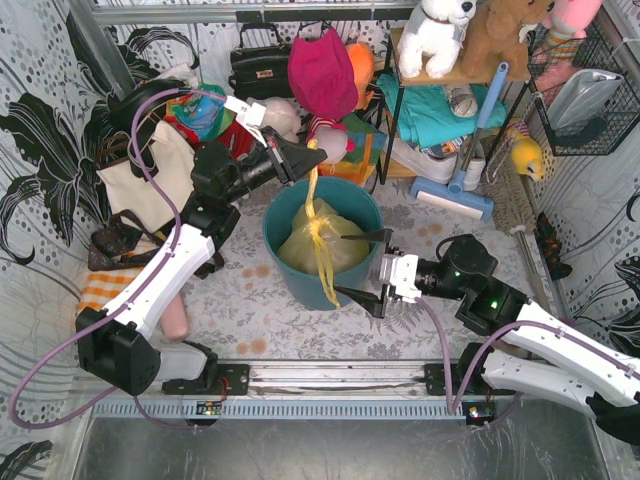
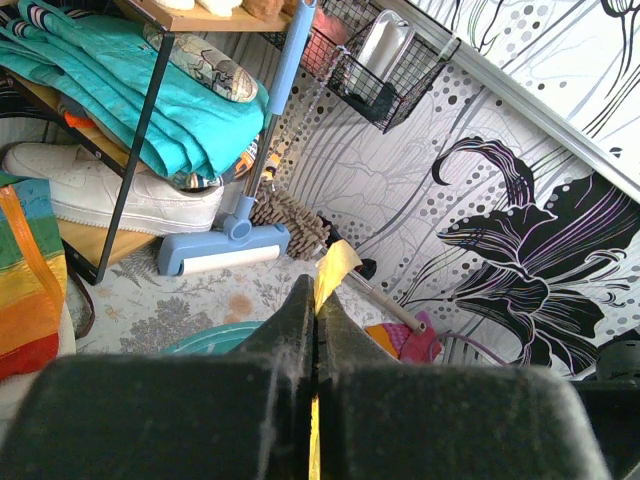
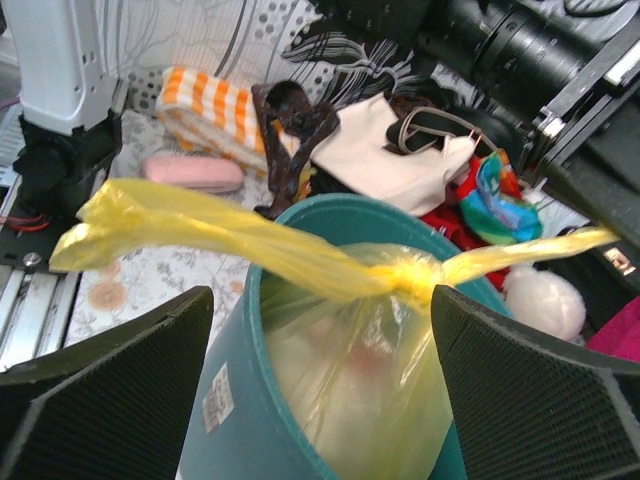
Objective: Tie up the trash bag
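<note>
The trash bag (image 1: 312,250), thin yellow plastic, sits inside the round teal bin (image 1: 283,268) with a knot (image 1: 318,229) at its top. One tail rises from the knot into my left gripper (image 1: 312,158), which is shut on it above the bin's far rim. In the left wrist view the yellow strip (image 2: 336,264) pokes out past the closed left gripper (image 2: 318,290). The other tail (image 1: 328,285) hangs loose over the bin's near rim. My right gripper (image 1: 365,268) is open at the bin's near right side. In the right wrist view the right gripper (image 3: 322,300) frames the bag (image 3: 400,390) and knot (image 3: 412,276) without touching them.
A cream tote bag (image 1: 160,175) lies left of the bin, a pink case (image 1: 176,320) near the left arm. A blue floor sweeper (image 1: 455,190) and a shelf of cloths (image 1: 440,110) stand behind right. Toys and bags crowd the back. A metal rail (image 1: 330,378) runs along the near edge.
</note>
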Action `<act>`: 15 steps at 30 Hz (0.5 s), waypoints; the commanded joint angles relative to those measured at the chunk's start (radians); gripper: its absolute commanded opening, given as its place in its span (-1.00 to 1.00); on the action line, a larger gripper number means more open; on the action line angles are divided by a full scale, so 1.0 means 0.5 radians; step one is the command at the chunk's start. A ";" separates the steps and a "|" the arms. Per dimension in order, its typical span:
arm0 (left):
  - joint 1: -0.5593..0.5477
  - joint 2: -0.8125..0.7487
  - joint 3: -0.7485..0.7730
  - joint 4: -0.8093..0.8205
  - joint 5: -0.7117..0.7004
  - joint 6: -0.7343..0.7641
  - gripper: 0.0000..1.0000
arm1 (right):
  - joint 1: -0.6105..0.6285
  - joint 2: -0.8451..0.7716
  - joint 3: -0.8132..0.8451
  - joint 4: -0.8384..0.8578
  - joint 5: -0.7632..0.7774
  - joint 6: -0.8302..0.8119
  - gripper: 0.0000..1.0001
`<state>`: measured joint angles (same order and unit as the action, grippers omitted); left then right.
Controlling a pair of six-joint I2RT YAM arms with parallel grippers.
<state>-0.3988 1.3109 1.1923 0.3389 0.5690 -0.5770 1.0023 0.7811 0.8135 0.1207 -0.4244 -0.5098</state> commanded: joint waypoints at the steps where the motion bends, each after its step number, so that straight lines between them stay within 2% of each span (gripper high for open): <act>1: 0.000 -0.067 -0.019 0.083 0.016 0.006 -0.98 | 0.010 0.033 -0.080 0.466 -0.082 0.000 0.76; 6: 0.000 -0.068 -0.017 0.088 0.022 -0.001 -0.98 | 0.010 0.066 -0.201 1.008 0.079 0.127 0.55; 13: 0.000 -0.076 -0.022 0.089 0.020 -0.002 -0.98 | 0.015 0.234 -0.194 1.282 0.249 0.200 0.15; 15: 0.000 -0.078 -0.022 0.086 0.020 -0.002 -0.98 | 0.015 0.290 -0.188 1.345 0.317 0.227 0.09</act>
<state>-0.3988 1.2957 1.1889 0.3389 0.5690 -0.5770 1.0042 0.8871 0.7216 0.6407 -0.3431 -0.4446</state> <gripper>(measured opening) 0.023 0.568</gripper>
